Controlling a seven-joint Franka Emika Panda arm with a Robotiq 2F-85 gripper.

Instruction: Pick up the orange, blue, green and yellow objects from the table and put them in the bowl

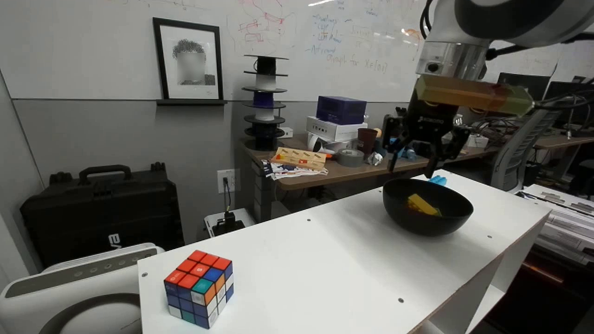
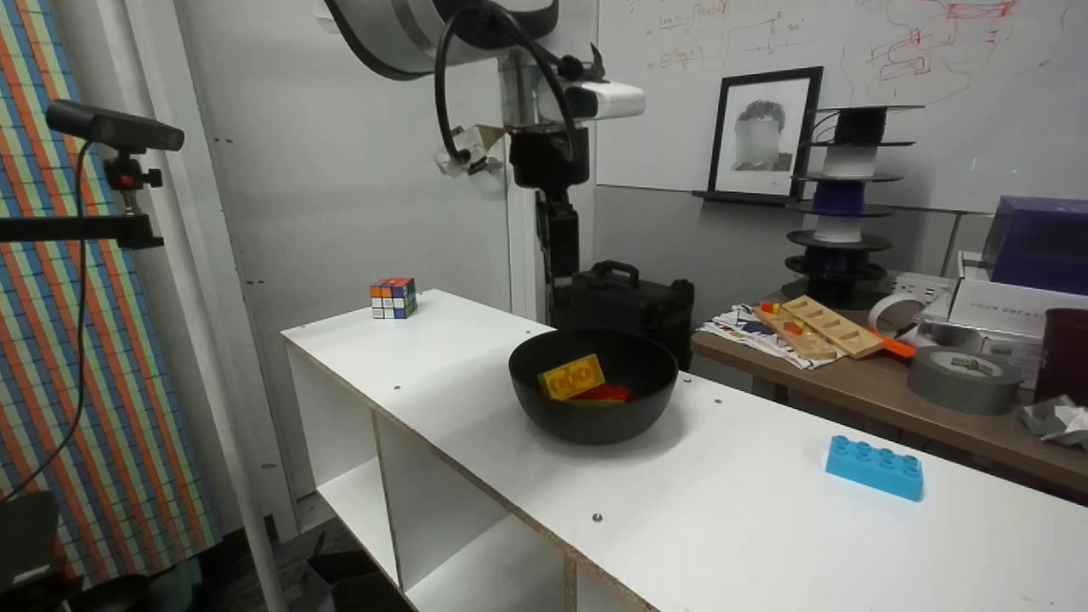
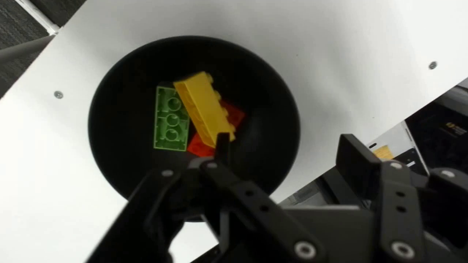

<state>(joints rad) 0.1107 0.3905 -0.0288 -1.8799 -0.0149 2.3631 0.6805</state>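
My gripper [image 1: 412,165] hangs above the bowl [image 2: 595,427], jaws wide apart.
Inside, the yellow brick [image 3: 205,107] lies tilted across the red brick [image 3: 199,147], and beside them the green brick [image 3: 171,119] rests hollow side up; whether green and yellow touch I cannot tell. In the wrist view, one of my fingers [image 3: 222,151] shows in front of the bowl and the other past its rim. The blue brick [image 2: 875,469] sits studs up on the table [image 2: 748,518], apart from the bowl, as an exterior view shows. The cube [image 1: 198,288] stands near an end of the table, well apart from the bowl.
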